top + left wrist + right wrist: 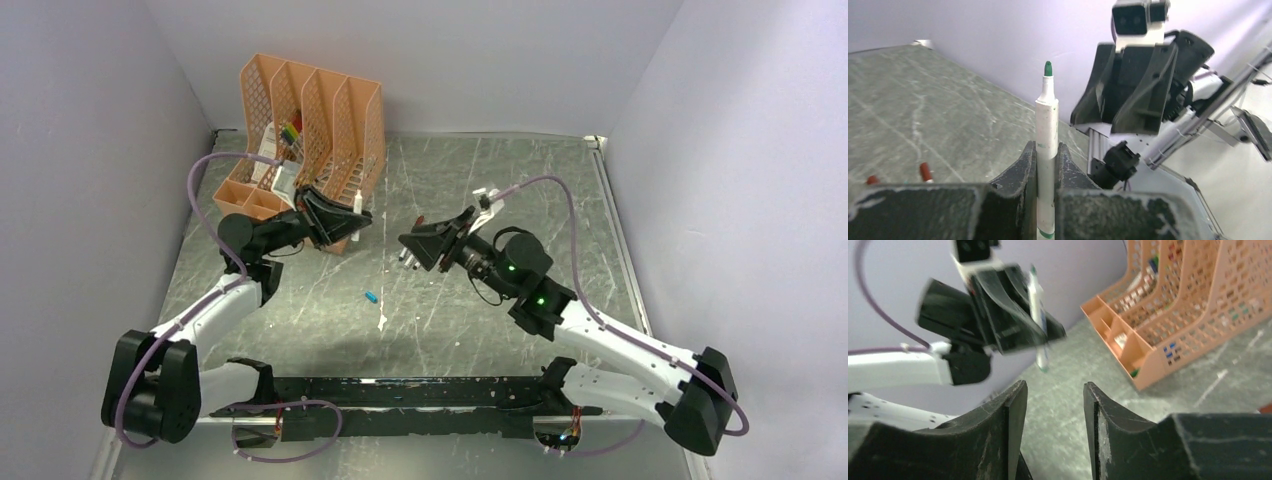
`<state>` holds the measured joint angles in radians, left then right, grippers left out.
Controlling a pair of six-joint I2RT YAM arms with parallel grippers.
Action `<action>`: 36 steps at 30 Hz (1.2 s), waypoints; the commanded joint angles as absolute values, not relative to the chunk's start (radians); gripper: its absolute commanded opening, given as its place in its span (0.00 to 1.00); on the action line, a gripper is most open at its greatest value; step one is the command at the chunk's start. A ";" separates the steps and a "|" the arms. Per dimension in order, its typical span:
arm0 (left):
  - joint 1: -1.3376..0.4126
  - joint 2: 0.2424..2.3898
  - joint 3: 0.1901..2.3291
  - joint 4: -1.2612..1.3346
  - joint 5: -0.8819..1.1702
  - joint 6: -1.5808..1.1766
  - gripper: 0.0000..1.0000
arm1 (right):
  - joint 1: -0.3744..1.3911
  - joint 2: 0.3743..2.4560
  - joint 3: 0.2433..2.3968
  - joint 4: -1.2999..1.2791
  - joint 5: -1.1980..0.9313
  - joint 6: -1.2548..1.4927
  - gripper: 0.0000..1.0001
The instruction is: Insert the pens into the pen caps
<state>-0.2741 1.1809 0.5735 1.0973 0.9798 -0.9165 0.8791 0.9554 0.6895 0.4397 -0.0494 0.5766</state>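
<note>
My left gripper (1046, 150) is shut on a white pen (1046, 125) with its green tip (1048, 68) pointing away from the wrist. In the top view this gripper (352, 216) holds the pen (357, 204) above the table beside the orange organizer. My right gripper (1053, 390) is open and empty, facing the left gripper and its pen (1036, 295). In the top view the right gripper (410, 246) hovers a short way right of the left one. A teal cap (371, 297) lies on the table between the arms. Two dark red caps (924, 171) lie on the table.
An orange mesh file organizer (320, 120) stands at the back left and holds coloured markers and papers; it also shows in the right wrist view (1193, 305). Grey walls enclose the marbled table (520, 190) on three sides. A black rail (420, 392) runs along the near edge.
</note>
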 commanded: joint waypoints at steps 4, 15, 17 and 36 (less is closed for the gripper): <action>-0.177 1.112 0.569 0.989 0.928 -0.922 0.07 | 0.971 1.221 0.748 0.100 -0.004 0.487 0.36; -0.150 1.066 0.557 0.879 0.954 -0.851 0.07 | 1.099 1.718 1.049 -0.108 0.180 0.389 0.33; -0.145 1.064 0.557 0.871 0.957 -0.843 0.07 | 1.102 1.777 1.090 -0.127 0.189 0.374 0.37; -0.118 1.079 0.535 0.930 1.011 -0.878 0.07 | 1.104 1.968 1.204 -0.154 0.247 0.365 0.26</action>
